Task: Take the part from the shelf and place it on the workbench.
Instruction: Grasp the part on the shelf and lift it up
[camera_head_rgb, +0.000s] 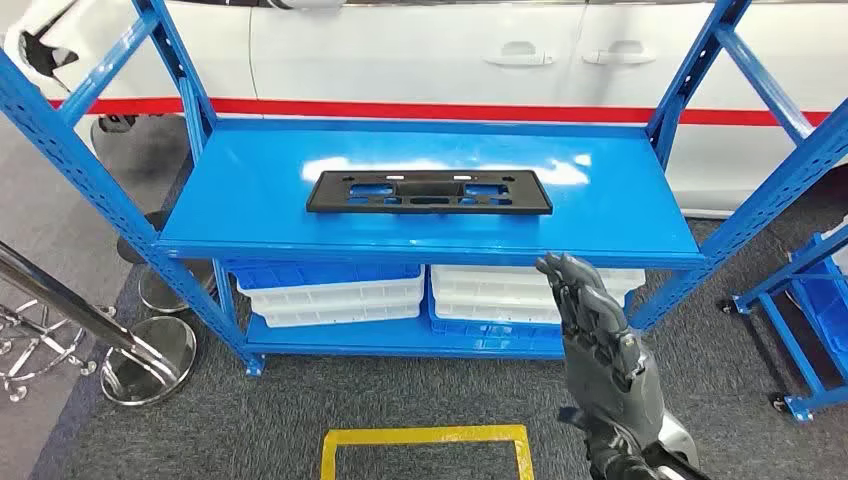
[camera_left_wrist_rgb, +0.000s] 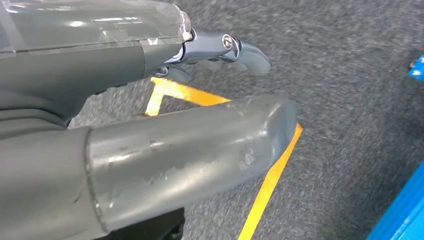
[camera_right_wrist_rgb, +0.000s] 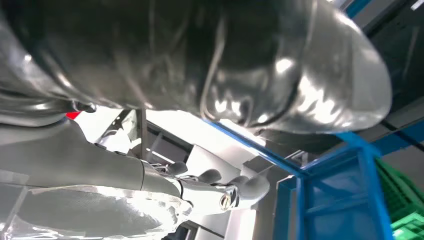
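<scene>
Item: part (camera_head_rgb: 429, 192), a flat black rectangular frame with several cut-outs, lying flat near the middle of the upper deck of the blue shelf (camera_head_rgb: 250, 200), long side parallel to the front edge, untouched. Carrier: steel rack with blue uprights; on its lower deck, white trays (camera_head_rgb: 335, 295) stacked with blue bins. Behind the rack, a white car body (camera_head_rgb: 420, 50) with a red stripe. Floor: grey carpet with a yellow taped rectangle (camera_head_rgb: 425, 437) just in front of the rack; chrome stands (camera_head_rgb: 150, 350) to the left. Right hand (camera_head_rgb: 590, 315): raised in front of the shelf's front edge, below deck level and to the right of the part, fingers extended, holding nothing. Left hand (camera_left_wrist_rgb: 150, 100): seen from its wrist view hanging over the carpet near the yellow tape, thumb and fingers stretched out, nothing held. No workbench table appears in these views. Step in hand, as judged: the approach to the pick, with the part not yet reached. Next move, as judged: lift the right hand above the deck, carry it forward and leftward over the part's near edge, and close the fingers around the thin frame; its flat lie may call for a grip at the rim.
</scene>
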